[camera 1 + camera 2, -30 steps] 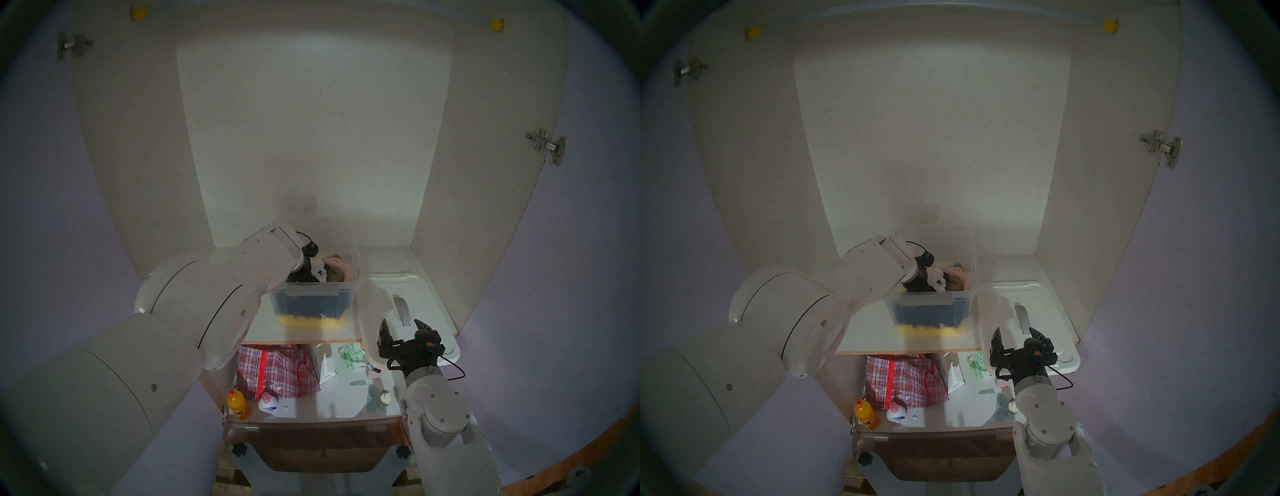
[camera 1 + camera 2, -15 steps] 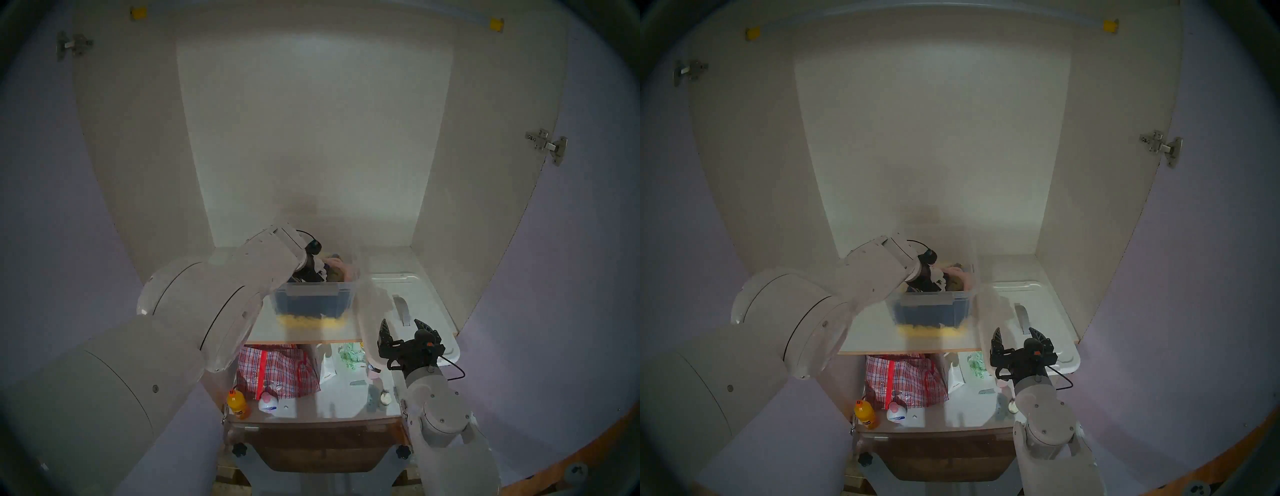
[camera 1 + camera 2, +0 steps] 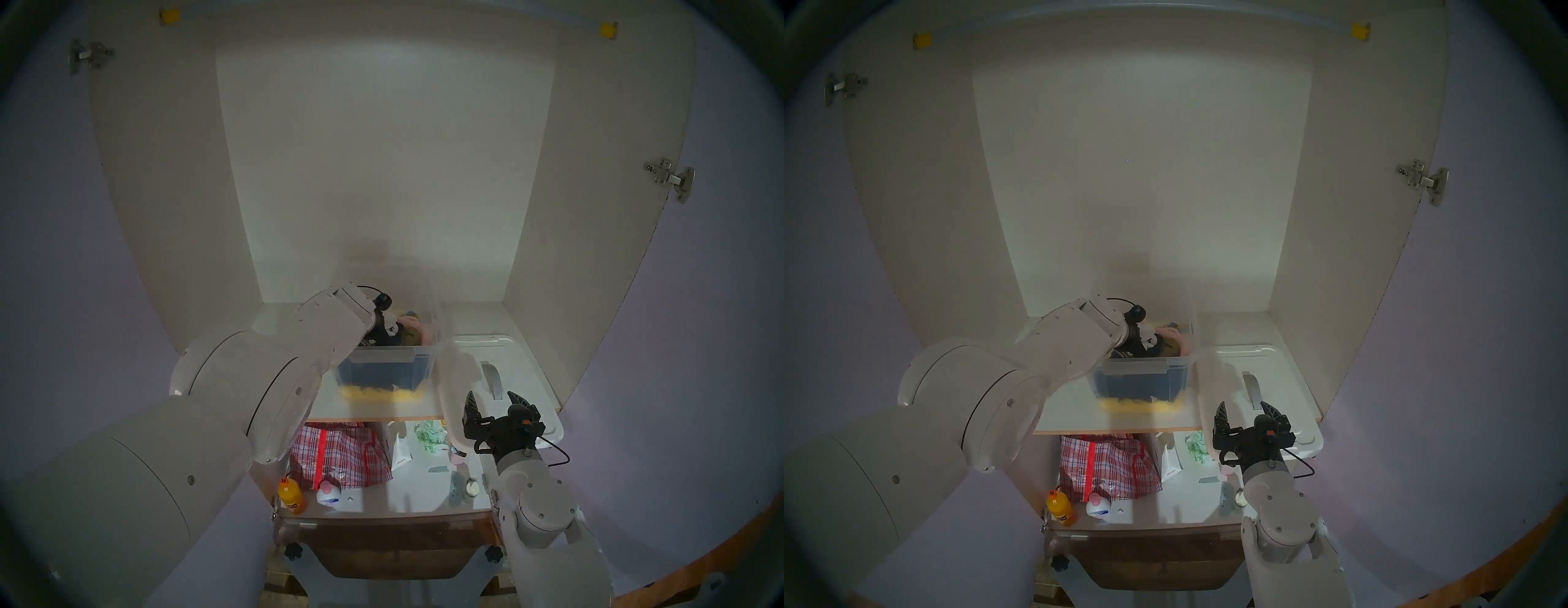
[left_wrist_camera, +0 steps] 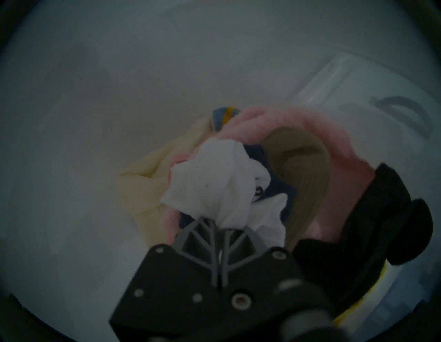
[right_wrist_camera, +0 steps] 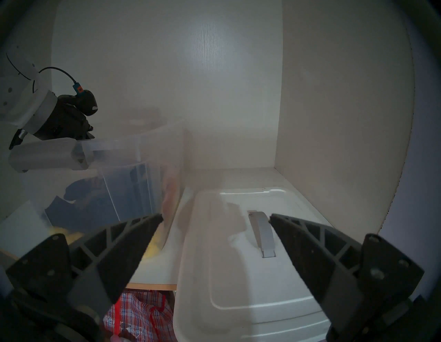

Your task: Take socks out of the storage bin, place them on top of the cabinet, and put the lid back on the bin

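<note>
The clear storage bin (image 3: 382, 369) (image 3: 1136, 378) (image 5: 133, 152) stands open on the white shelf of the cabinet (image 3: 382, 170). My left gripper (image 3: 384, 333) (image 3: 1140, 339) (image 4: 220, 227) reaches into the bin from the left. It is shut on the white socks (image 4: 214, 181) (image 3: 1148, 337), which bunch up just past its fingertips. The white lid (image 3: 522, 365) (image 3: 1280, 373) (image 5: 250, 274) lies flat on the shelf to the right of the bin, grey handle up. My right gripper (image 3: 492, 399) (image 3: 1245, 409) (image 5: 216, 217) hovers open over the lid's near end, holding nothing.
Pink cloth (image 4: 310, 133), pale yellow cloth (image 4: 148, 181), a tan piece (image 4: 300, 167) and a black garment (image 4: 372, 227) surround the socks in the bin. On the lower shelf sit a red checked bag (image 3: 339, 454), an orange bottle (image 3: 291, 496) and small items.
My left gripper has shut on the white socks inside the bin, and its arm has shifted slightly. The right arm, the bin and the lid have not moved.
</note>
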Tool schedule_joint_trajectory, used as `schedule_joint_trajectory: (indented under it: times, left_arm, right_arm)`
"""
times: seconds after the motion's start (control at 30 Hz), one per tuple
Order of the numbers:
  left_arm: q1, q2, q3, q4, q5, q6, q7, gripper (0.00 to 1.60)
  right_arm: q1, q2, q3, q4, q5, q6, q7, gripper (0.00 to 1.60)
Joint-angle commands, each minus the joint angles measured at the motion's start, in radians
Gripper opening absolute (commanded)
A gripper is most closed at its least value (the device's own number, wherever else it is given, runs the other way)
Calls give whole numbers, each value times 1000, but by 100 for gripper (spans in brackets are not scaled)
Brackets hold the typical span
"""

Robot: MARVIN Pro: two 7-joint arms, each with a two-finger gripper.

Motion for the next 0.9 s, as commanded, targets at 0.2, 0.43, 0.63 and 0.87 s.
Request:
schedule_joint_trajectory:
  times: [0.2, 0.43, 0.63, 0.87]
  left_arm:
    - [-62, 26, -37, -121, -12, -113, 62, 0]
    - [-71, 58, -26, -188, 9, -128, 104, 0]
    - [-42, 109, -22, -210, 22, -103, 133, 0]
    - [-10, 203, -28, -260, 29, -103, 166, 0]
  right_arm:
    - [12, -1, -2, -20, 0, -6, 1, 160]
    - [13, -1, -2, -15, 0, -6, 1, 160]
    - [15, -1, -2, -12, 0, -6, 1, 160]
    - [18, -2, -2, -9, 0, -6, 0, 160]
